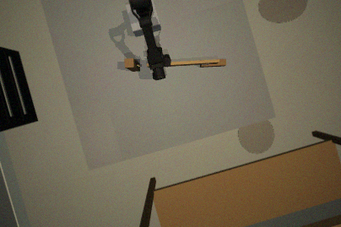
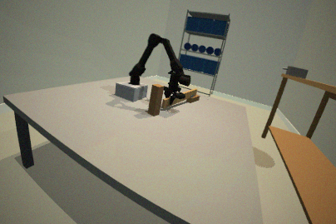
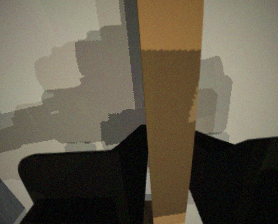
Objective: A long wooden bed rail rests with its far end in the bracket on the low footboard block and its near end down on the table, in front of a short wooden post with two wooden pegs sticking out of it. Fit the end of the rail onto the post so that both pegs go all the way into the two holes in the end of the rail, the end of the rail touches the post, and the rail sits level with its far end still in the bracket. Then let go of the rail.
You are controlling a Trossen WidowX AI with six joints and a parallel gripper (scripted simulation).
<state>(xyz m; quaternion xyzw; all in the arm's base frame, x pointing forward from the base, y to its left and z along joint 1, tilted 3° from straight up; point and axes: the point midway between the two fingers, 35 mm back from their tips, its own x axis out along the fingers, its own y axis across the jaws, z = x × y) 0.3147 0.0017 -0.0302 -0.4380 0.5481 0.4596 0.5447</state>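
Note:
The long wooden rail (image 1: 190,62) (image 2: 186,97) (image 3: 172,90) runs from the low footboard block (image 1: 222,62) (image 2: 193,99) toward the short upright post (image 1: 129,63) (image 2: 155,100). My gripper (image 2: 170,100) (image 3: 157,129) is shut on the rail near its post-side end, one finger on each side. In the top view the arm's wrist covers the fingers. A gap remains between the rail end and the post, and a peg (image 1: 138,65) shows in it. The rail's far end is at the block; the bracket itself is too small to make out. The end holes are hidden. How high the near end sits is unclear.
The grey base block (image 2: 130,91) under the arm stands beside the post. The table (image 1: 169,122) (image 2: 137,141) carries these things. Off the table are a shelf rack (image 2: 205,39) and an orange-topped bench (image 1: 249,181).

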